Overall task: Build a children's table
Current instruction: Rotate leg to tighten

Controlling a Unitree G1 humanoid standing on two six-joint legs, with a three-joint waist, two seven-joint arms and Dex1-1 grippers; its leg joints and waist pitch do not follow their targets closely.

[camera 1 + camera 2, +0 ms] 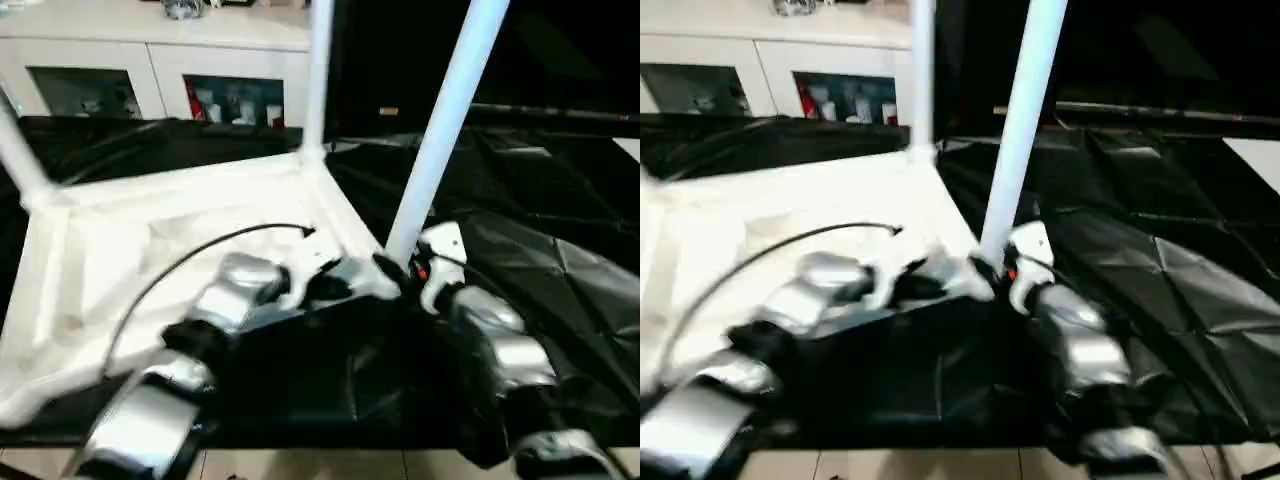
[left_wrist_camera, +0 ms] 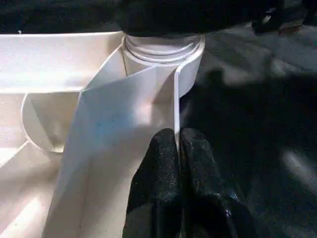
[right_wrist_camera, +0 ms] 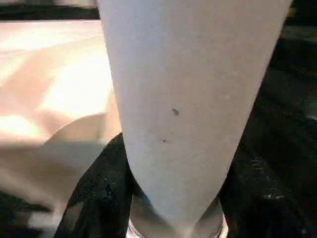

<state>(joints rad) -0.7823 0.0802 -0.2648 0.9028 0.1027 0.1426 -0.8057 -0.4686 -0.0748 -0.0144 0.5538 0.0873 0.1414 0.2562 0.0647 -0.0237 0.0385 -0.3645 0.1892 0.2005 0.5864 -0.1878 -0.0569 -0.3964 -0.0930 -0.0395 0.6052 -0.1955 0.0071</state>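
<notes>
Left wrist view: left gripper (image 2: 177,144) fingers pressed together on the thin rim wall of the tabletop (image 1: 150,260), just beside the near corner socket (image 2: 161,52). Tabletop lies underside-up on the black-draped table (image 1: 560,250). Right gripper (image 1: 405,272) clamps the base of the near leg (image 1: 440,130), which stands slightly tilted in that socket. Far leg (image 1: 320,70) and another leg (image 1: 20,150) already up. Recommendation: keep rim pinned, square leg to socket axis, then press and turn w/o jerking; a skewed entry would likely bind.
</notes>
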